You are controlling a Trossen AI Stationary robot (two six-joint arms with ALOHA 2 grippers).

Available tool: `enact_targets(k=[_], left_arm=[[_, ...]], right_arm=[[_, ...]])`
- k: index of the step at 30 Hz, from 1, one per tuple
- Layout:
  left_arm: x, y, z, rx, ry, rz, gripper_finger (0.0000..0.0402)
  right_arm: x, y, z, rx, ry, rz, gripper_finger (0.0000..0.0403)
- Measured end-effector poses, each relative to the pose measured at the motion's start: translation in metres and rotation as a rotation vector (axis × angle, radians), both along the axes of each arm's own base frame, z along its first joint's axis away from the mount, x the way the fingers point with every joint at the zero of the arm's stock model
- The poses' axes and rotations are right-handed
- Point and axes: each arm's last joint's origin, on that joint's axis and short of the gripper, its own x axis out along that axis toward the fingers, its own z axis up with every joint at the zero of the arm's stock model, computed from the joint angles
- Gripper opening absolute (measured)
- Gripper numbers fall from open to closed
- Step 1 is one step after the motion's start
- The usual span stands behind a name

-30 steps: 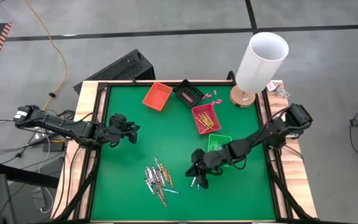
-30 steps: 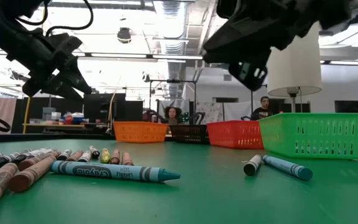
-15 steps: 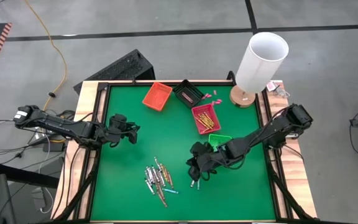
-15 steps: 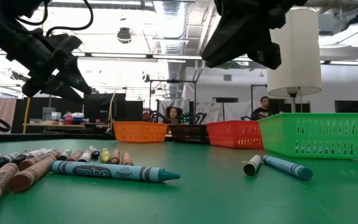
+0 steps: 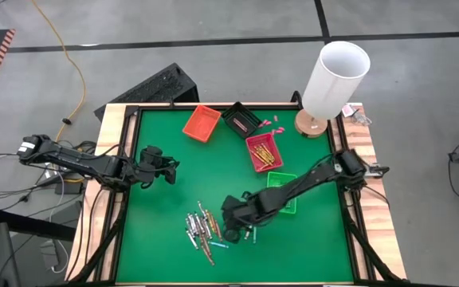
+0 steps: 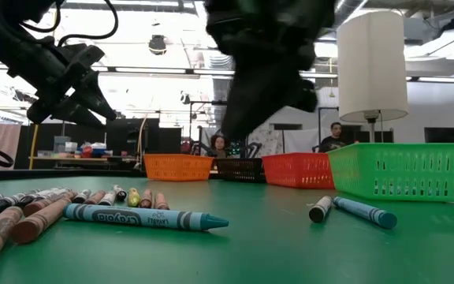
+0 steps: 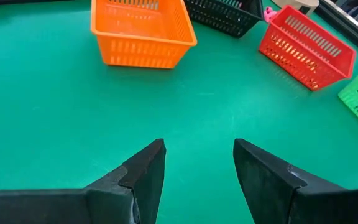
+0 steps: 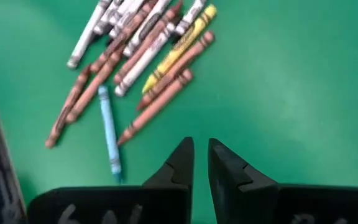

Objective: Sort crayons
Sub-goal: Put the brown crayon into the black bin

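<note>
The crayons (image 5: 201, 229) lie in a loose heap on the green table (image 5: 166, 207), near the front edge, left of centre, with a blue crayon (image 8: 109, 137) at the heap's edge. Just to the right of the heap hangs the right claw (image 5: 231, 226), fingers almost together and gripping nothing. The left claw (image 5: 168, 169) waits far left, partly open, empty. Orange basket (image 5: 202, 123), black basket (image 5: 241, 119), red basket (image 5: 263, 151) and green basket (image 5: 282, 184) sit beyond.

blurred: right arm (image 6: 270, 63), low view
</note>
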Motion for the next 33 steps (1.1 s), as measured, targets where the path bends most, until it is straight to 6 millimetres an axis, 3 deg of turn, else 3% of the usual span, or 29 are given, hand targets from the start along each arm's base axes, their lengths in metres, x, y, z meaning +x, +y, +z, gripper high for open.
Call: enact_targets(k=[6, 10, 22, 33], left_arm=[[0.0, 0.0, 0.0, -0.005, -0.001, 0.003, 0.018], [0.0, 0.0, 0.0, -0.004, 0.001, 0.003, 0.018], [0.0, 0.0, 0.0, 0.003, 0.007, -0.002, 0.018], [0.0, 0.0, 0.0, 0.002, 0.005, -0.001, 0.018]], right_arm=[[0.029, 0.009, 0.001, -0.055, 0.04, 0.036, 0.0049], [0.038, 0.014, -0.002, -0.053, 0.055, 0.029, 0.0049], [0.046, 0.016, -0.005, -0.007, 0.005, 0.041, 0.0049], [0.049, 0.038, -0.038, 0.042, 0.052, 0.032, 0.0054]])
